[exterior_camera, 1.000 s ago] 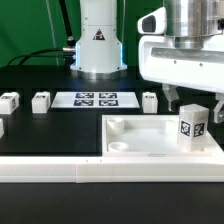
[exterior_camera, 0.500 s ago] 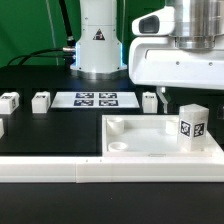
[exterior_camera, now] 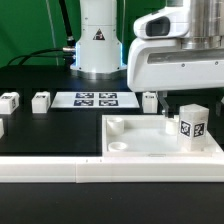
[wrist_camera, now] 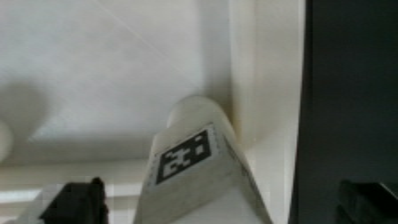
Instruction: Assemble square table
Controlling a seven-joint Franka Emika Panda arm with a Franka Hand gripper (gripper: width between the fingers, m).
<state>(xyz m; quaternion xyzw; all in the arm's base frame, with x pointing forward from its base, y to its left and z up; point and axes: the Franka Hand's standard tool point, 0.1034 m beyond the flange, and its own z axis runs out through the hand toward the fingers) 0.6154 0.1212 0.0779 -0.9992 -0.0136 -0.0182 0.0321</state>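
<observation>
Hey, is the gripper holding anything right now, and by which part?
Nothing held: the gripper is open, its fingers clear of the upright leg standing on the square table.

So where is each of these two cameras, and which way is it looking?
Exterior view: off the arm, low, facing the robot's base across the square table; the arm's end and fingers show.
Wrist view: on the wrist, looking down between the open fingers at the leg on the square table.
Shared: the leg, square table and fingers.
</observation>
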